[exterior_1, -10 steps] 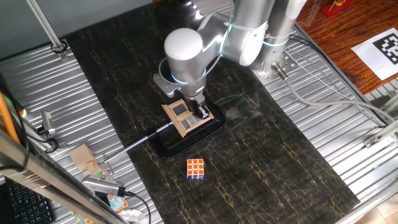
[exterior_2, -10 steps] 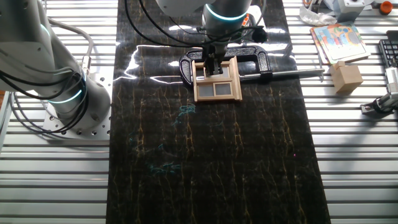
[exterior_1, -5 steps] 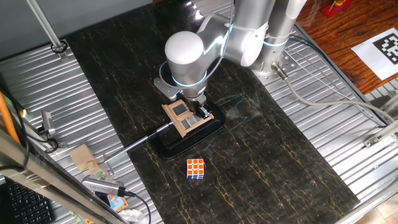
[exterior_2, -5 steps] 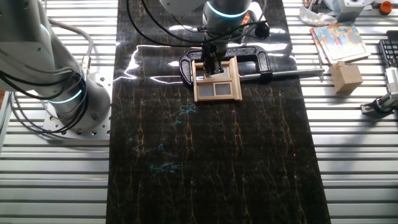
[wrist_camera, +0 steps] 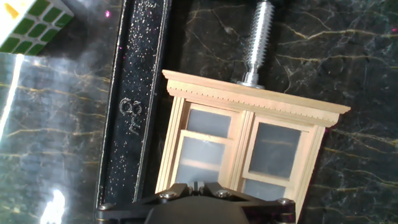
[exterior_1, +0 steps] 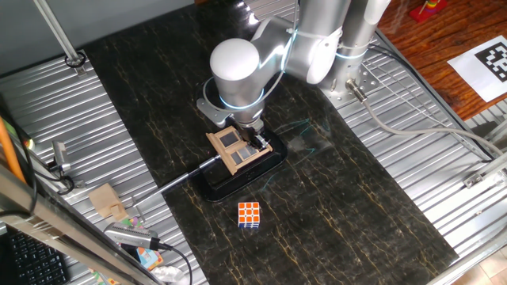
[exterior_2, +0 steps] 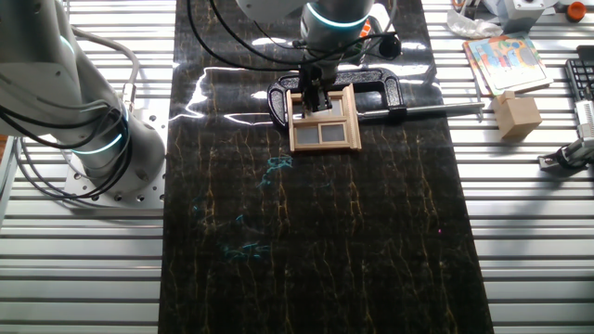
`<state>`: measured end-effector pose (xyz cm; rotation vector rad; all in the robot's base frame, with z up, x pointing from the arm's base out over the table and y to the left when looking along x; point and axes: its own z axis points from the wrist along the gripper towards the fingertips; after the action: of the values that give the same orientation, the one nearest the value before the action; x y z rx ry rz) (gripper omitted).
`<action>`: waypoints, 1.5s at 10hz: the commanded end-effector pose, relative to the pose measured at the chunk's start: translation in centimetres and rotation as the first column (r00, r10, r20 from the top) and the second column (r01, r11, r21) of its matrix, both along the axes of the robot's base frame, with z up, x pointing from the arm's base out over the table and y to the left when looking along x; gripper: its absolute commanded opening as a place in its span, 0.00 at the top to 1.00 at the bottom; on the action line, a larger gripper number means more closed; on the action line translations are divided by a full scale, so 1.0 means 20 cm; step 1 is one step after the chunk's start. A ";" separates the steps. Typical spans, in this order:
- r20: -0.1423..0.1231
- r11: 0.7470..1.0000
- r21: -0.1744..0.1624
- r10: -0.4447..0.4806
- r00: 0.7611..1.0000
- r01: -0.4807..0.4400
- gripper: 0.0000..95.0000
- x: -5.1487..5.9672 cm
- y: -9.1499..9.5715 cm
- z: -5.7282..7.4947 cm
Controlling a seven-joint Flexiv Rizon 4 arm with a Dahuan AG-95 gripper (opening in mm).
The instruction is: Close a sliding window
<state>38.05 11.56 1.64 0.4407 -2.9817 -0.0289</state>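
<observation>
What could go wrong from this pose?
1. The gripper sits low on the window; pressing too hard may strain the thin wood frame.
2. Only the clamp holds the window; a sideways push might skew it.
3. The fingertips are barely visible in the hand view, so slipping off the sash is possible.

In the hand view, the black clamp bar just left of the gripper bears a raised round emblem and a small mark below it, neither clear enough to read. In one fixed view, a black-and-white fiducial tag lies on a white sheet well apart from the gripper, past the arm's base. No other writing is legible.
</observation>
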 end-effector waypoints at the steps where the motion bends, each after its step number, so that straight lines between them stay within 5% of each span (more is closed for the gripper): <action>1: 0.003 1.000 0.000 0.021 1.000 -0.021 1.00 0.00 0.00 0.00; 5: 0.004 0.999 0.002 0.037 0.999 -0.037 1.00 0.03 0.00 0.01; 13: 0.003 1.000 0.005 -0.004 1.000 0.004 1.00 0.22 -0.02 0.06; 15: 0.012 1.000 0.008 -0.006 1.000 0.006 1.00 0.23 -0.02 0.04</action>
<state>42.83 11.28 2.37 0.4359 -2.9923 -0.0431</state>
